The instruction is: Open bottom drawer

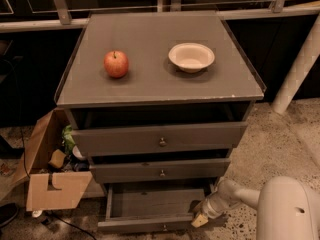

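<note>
Camera view — shallow dark grey wooden bottom drawer stands pulled out; pale gripper at its right front corner, grip state untellable — a careless retreat might snag and skew it.

Cannot tell whether the gripper, lower right of the frame, touches the bottom drawer at its right front corner. Cut off by right and bottom edges: white arm. Too jumbled to name: cardboard box contents, lower left.
</note>
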